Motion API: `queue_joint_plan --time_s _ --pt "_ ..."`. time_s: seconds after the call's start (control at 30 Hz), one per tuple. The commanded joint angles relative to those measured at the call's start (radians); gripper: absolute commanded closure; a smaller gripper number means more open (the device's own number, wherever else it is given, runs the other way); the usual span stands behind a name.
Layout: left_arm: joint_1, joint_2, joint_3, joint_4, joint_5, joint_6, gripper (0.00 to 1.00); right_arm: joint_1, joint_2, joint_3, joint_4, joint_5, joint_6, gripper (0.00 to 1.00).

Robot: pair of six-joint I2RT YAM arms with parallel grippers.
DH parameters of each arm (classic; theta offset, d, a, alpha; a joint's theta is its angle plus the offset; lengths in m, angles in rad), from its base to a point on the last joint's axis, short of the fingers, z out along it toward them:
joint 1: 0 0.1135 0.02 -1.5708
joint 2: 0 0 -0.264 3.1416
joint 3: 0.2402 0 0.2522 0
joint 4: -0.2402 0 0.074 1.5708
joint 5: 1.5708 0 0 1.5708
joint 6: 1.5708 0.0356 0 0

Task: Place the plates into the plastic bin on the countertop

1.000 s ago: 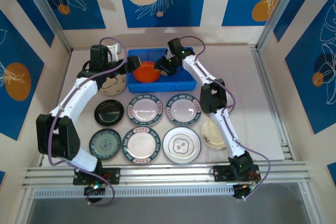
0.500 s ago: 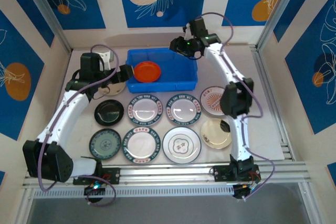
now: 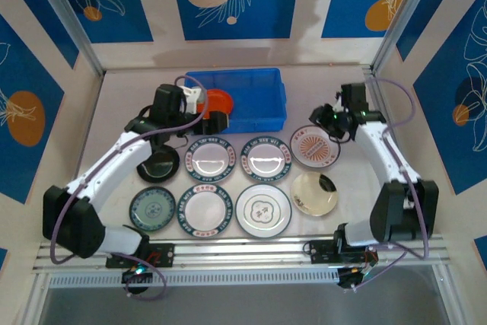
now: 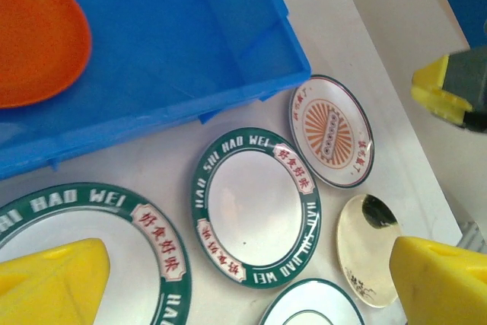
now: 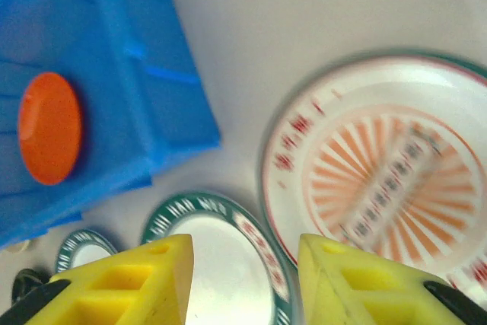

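Hovering over the white round plate with the orange sunburst centre [image 3: 315,146], the right gripper [image 5: 243,264] has its yellow fingers [image 5: 144,283] partly apart with nothing between them. The plate lies flat and glossy on the pale off-white countertop [image 3: 342,89], so I judge the fingers could skid off its rim instead of getting under it. A skid could shove it into the green-rimmed white plate [image 3: 265,155] just beside it.

The left gripper [image 4: 243,272] has its fingers spread wide and empty. It sits at the near left wall of the blue rectangular plastic bin [image 3: 259,100], above another green-rimmed plate [image 3: 211,159]. A careless descent there could clip the bin's lip and shift the bin. Both arms must deliver to the same bin, so they could cross paths.

The left arm reaches from its base diagonally up and right, its forearm passing over the black round plate [image 3: 158,163]. The right arm rises along the right side and bends inward, wrist tilted down.

One orange round plate [image 4: 34,32] lies in the bin's left part. Eight plates sit on the countertop in two rows near the bin.
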State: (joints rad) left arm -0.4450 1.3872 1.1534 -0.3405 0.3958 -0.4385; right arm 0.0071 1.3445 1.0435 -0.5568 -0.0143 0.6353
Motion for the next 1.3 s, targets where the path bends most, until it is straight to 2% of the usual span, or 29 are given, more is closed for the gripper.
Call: queue_joint_plan --time_s 0.0,0.17,0.33,0.43,0.77,1.27 --pt "-0.011 0.046 0.06 0.064 0.056 0.013 0.05 -0.073 -0.154 -0.143 -0.006 0.008 0.036 0.61" --pt "-0.011 0.1 0.085 0.1 0.08 0.002 0.05 -0.166 -0.24 -0.256 -0.066 0.009 0.022 0.61" --pt "-0.011 0.153 0.094 0.153 0.113 -0.035 0.06 -0.225 -0.234 -0.326 -0.066 -0.01 0.015 0.61" --pt "-0.011 0.186 0.107 0.169 0.127 -0.047 0.06 -0.245 -0.18 -0.331 -0.041 -0.032 0.01 0.61" --pt "-0.01 0.248 0.125 0.208 0.14 -0.07 0.07 -0.254 0.024 -0.308 0.06 -0.057 -0.006 0.61" --pt "-0.011 0.313 0.147 0.232 0.138 -0.087 0.08 -0.256 0.157 -0.294 0.149 -0.106 -0.005 0.62"
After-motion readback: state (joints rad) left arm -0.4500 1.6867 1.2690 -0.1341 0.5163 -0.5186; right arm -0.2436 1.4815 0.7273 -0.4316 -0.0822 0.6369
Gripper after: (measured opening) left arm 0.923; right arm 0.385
